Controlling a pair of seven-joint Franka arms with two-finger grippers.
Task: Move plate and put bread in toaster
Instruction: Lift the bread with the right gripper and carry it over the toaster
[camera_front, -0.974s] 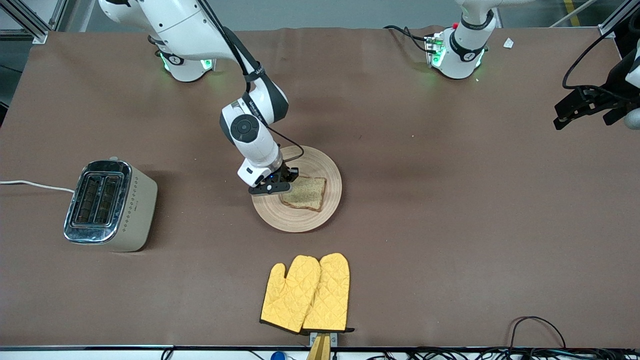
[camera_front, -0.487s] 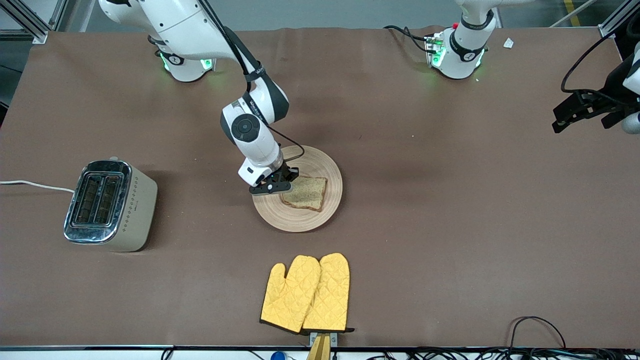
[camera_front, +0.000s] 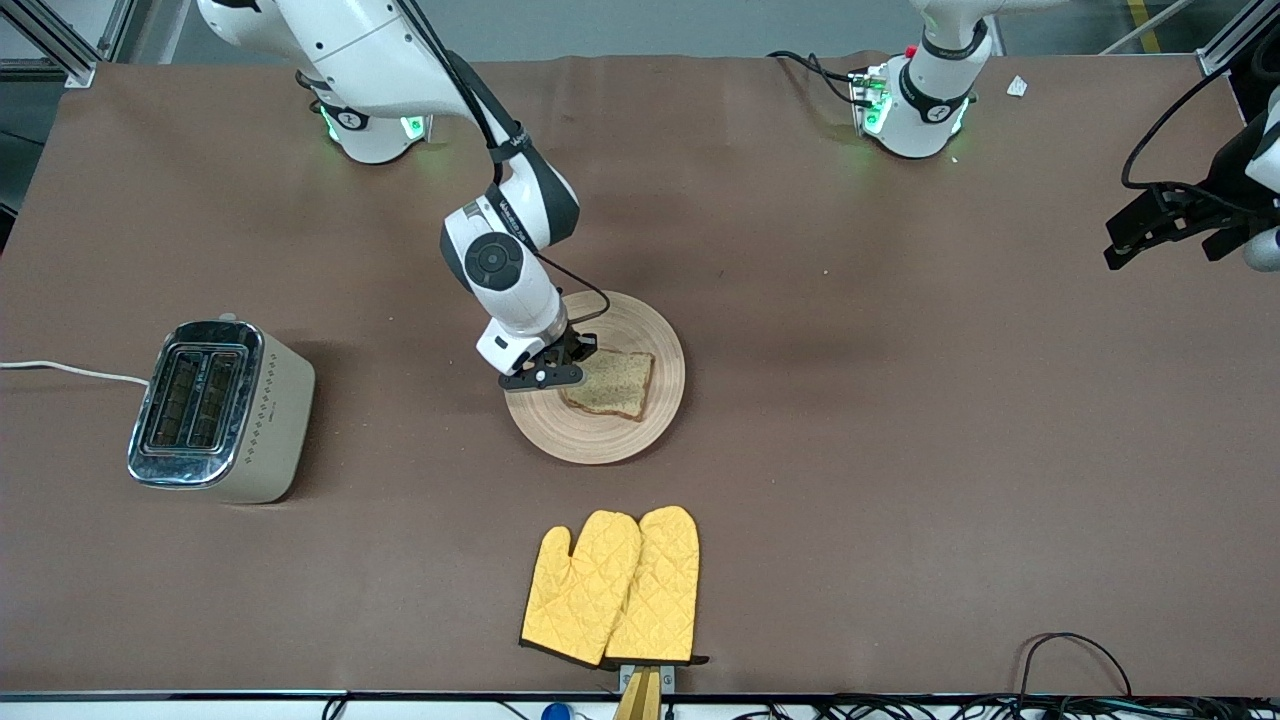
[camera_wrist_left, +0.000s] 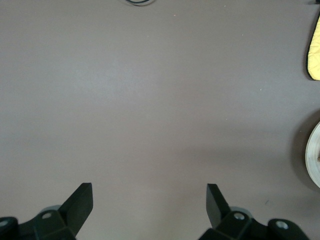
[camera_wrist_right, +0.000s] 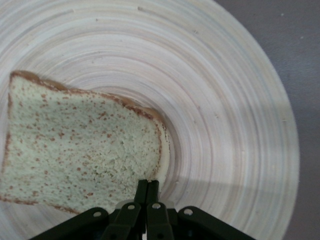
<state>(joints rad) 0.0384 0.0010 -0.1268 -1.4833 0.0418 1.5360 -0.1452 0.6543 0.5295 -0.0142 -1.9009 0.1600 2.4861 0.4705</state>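
The tan wooden plate (camera_front: 600, 430) lies mid-table with the speckled bread slice (camera_front: 612, 382) flat on it. My right gripper (camera_front: 560, 372) is shut, and its tips rest at the bread's edge on the side toward the right arm's end of the table. In the right wrist view the closed fingertips (camera_wrist_right: 148, 184) meet the bread (camera_wrist_right: 80, 150) near its crust, over the plate (camera_wrist_right: 225, 100). The cream toaster (camera_front: 215, 410) stands at the right arm's end, slots up. My left gripper (camera_front: 1160, 232) is open and empty, up over the left arm's end of the table; it also shows in the left wrist view (camera_wrist_left: 150, 186).
A pair of yellow oven mitts (camera_front: 615, 585) lies nearer the camera than the plate. The toaster's white cord (camera_front: 70, 370) runs off the table's end. The left wrist view shows bare brown table, a mitt's edge (camera_wrist_left: 315, 50) and the plate's rim (camera_wrist_left: 314, 160).
The right gripper and the plate with the bread have barely moved. The left gripper has drifted a little.
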